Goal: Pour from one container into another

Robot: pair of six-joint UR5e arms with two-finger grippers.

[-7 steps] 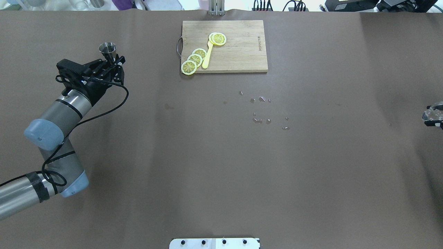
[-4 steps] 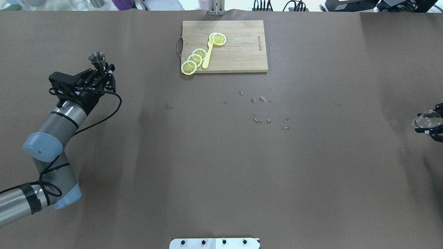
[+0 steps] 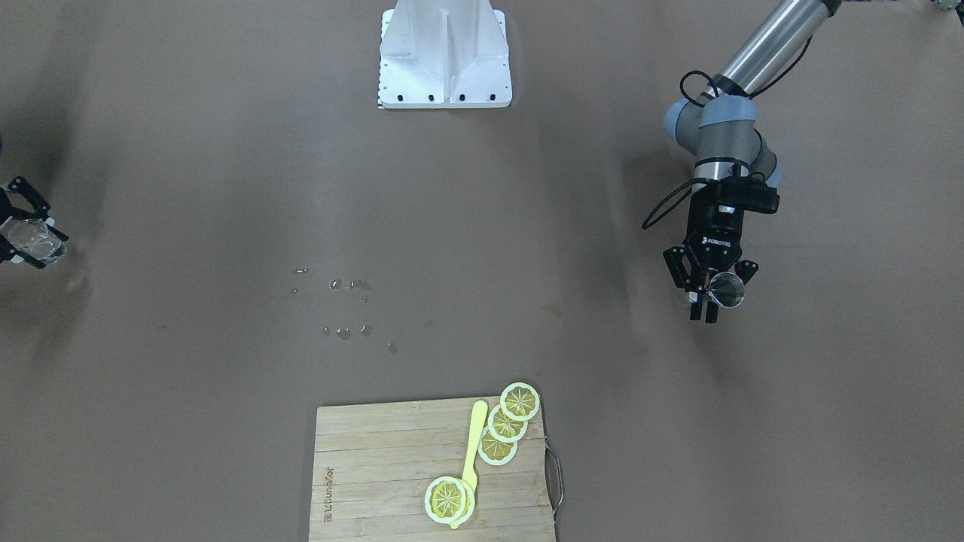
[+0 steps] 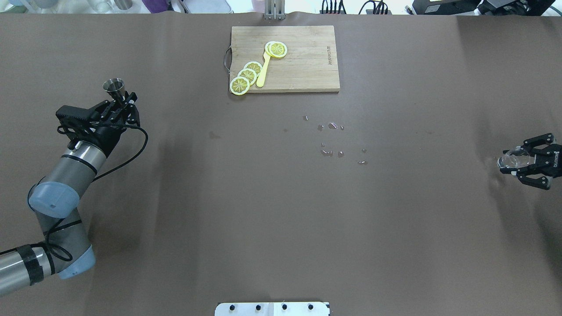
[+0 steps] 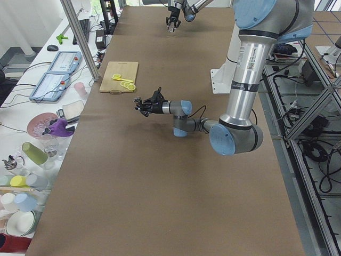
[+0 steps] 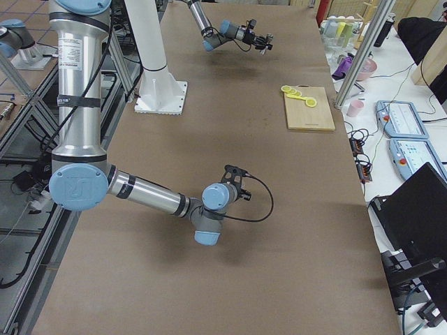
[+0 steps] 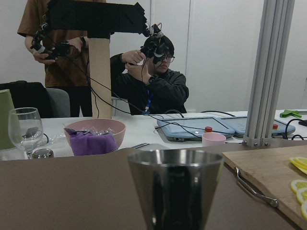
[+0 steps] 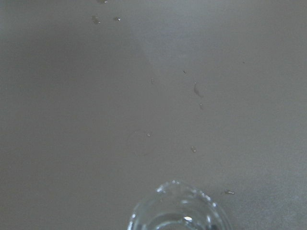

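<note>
A steel jigger (image 4: 113,84) is being pinched upright at its lower part by the left fingers (image 4: 125,100), which are closed in on it, over the left part of the surface (image 4: 263,219). A clear glass (image 4: 509,159) is being clasped by the right fingers (image 4: 536,140), which are partly spread around it, near the right edge. Droplets (image 4: 332,126) are lying between them, below the cutting board (image 4: 307,66).

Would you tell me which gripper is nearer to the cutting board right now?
Left. The left gripper, holding a jigger, sits off the handle side of the board; the right gripper, holding a glass, is much farther off the opposite side.
</note>
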